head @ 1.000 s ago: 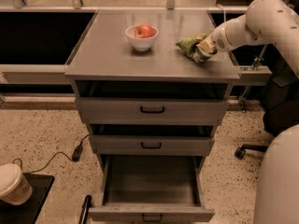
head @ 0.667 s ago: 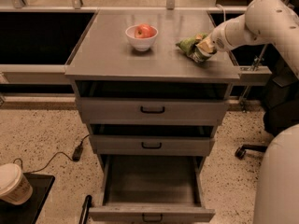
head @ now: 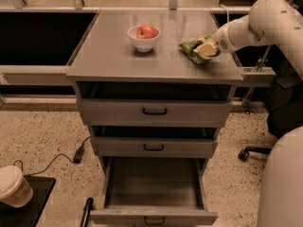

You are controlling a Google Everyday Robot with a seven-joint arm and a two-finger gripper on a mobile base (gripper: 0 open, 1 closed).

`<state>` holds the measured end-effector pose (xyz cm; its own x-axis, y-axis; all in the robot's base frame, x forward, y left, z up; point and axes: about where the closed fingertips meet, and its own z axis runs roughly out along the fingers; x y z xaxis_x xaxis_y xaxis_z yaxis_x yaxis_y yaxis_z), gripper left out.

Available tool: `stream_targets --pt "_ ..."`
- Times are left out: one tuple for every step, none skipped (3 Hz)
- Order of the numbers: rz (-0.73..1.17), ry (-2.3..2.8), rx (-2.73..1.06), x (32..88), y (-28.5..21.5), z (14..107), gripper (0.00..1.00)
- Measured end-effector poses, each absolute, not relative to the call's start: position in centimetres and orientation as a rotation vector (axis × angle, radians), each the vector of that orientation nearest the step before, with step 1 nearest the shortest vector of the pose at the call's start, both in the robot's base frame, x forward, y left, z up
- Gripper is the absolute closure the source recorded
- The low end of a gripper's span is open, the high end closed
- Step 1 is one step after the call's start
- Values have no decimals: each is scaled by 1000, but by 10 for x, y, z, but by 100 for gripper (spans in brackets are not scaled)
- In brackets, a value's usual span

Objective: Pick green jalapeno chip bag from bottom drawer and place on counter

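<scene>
The green jalapeno chip bag point(head: 195, 48) lies on the counter point(head: 113, 51) near its right edge. My gripper point(head: 211, 48) comes in from the right on a white arm and sits at the bag's right end, touching it. The bottom drawer point(head: 152, 186) is pulled fully out below and looks empty inside. Its black handle shows at the bottom edge of the camera view.
A white bowl point(head: 144, 38) with a red apple stands on the counter left of the bag. Two shallower drawers point(head: 154, 110) are partly open above the bottom one. A paper cup point(head: 13, 187) stands at the lower left, and a cable lies on the floor.
</scene>
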<state>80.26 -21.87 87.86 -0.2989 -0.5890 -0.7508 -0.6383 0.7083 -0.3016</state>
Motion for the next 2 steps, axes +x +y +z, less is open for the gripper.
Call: stream_targets --pt "67 1989 -941 803 -219 878 0" --pt "67 1989 -941 803 -219 878 0"
